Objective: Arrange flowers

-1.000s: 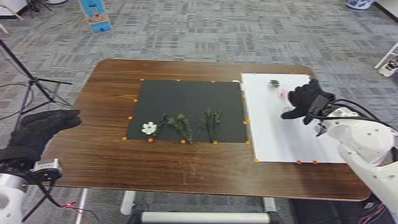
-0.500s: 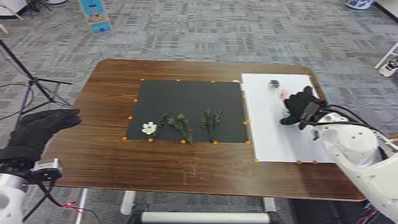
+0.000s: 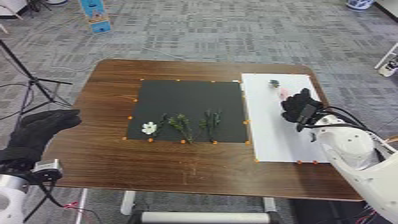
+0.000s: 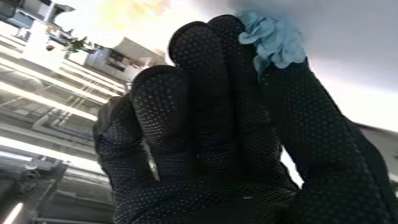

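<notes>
One blue flower [image 4: 274,40] beside the right thumb

The right hand [image 3: 302,105] is only partly open over the white sheet [image 3: 277,140], fingers curled, likely to spare the petals; whether it grips the flower I cannot tell. The relaxed left hand [image 3: 43,131] probably waits aside to leave room. The bloom's long axis runs roughly along the thumb, but its stem is hidden, its direction unclear.
</notes>
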Robot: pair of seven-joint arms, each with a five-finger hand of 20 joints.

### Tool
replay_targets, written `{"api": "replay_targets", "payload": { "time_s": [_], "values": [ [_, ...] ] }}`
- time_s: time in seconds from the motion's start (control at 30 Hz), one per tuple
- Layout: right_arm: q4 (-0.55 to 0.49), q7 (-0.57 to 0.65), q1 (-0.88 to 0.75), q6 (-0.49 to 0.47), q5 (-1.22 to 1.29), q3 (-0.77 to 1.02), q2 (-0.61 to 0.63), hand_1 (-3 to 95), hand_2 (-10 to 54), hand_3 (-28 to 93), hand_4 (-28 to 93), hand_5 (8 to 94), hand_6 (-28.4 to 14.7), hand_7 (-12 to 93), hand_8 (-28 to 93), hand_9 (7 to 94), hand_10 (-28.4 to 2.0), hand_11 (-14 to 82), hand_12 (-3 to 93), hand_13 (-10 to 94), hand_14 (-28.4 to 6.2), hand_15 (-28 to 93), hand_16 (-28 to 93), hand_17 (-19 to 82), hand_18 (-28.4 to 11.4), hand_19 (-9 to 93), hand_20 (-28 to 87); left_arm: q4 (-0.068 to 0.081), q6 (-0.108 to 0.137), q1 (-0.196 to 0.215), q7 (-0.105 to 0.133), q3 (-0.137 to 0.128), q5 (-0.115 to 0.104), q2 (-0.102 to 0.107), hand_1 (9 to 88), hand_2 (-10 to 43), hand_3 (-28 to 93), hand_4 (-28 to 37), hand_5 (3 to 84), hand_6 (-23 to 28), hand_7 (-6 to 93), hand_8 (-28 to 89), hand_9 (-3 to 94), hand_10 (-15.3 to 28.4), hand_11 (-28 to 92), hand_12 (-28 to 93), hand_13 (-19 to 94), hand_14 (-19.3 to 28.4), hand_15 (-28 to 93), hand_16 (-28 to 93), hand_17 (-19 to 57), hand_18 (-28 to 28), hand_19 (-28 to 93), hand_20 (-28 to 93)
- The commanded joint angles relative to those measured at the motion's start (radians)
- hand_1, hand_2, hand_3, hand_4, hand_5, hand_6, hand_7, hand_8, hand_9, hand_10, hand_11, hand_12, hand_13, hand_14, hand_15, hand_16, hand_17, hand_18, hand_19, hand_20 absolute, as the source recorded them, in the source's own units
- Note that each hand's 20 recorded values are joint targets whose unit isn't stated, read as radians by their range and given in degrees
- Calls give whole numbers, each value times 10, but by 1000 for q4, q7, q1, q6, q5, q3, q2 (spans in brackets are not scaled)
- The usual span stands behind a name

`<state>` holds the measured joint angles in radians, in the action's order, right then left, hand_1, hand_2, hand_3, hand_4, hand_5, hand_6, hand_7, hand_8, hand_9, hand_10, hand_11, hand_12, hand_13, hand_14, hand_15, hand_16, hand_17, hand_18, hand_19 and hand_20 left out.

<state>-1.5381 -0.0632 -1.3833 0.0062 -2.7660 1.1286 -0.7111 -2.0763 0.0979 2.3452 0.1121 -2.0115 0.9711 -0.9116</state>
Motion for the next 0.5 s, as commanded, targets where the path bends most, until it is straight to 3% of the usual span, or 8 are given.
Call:
{"api": "replay_targets", "payload": {
  "time_s": [0.03, 0.23, 0.37, 0.5],
  "values": [
    [-116, 40, 37, 44, 113, -15, 92, 518, 89, 550, -232, 757, 3, 280, 121, 791, -117, 354, 302, 636, -153, 673, 400, 297, -243, 770, 653, 0, 6, 20, 2, -21, -18, -2, 283, 42, 735, -213, 557, 31, 181, -67, 538, 126, 240, 189, 423, 159, 241, 46, 76, 126, 107, 235],
    [-206, 72, 103, 61, 287, -54, 138, 514, 90, 562, -232, 756, 2, 283, 124, 790, -116, 357, 302, 635, -152, 676, 403, 296, -242, 770, 655, 10, 17, 20, -3, -22, -20, 6, 283, 43, 734, -214, 558, 31, 181, -67, 538, 126, 240, 188, 424, 160, 241, 46, 76, 127, 108, 235],
    [-280, 97, 172, 14, 473, -88, 140, 514, 86, 568, -233, 756, 1, 286, 128, 790, -117, 358, 302, 634, -152, 677, 403, 297, -242, 771, 655, 22, 22, 29, -6, -27, -24, 11, 283, 44, 733, -214, 559, 32, 181, -68, 538, 126, 241, 186, 424, 159, 243, 45, 77, 126, 107, 235],
    [-328, 115, 280, -24, 566, -159, 111, 511, 86, 574, -233, 758, 0, 282, 130, 790, -118, 357, 301, 633, -152, 677, 405, 296, -242, 770, 654, 36, 56, 47, -12, -34, -29, 21, 286, 48, 729, -215, 557, 31, 183, -69, 537, 126, 242, 185, 424, 159, 243, 44, 79, 127, 105, 234]
  ]
}}
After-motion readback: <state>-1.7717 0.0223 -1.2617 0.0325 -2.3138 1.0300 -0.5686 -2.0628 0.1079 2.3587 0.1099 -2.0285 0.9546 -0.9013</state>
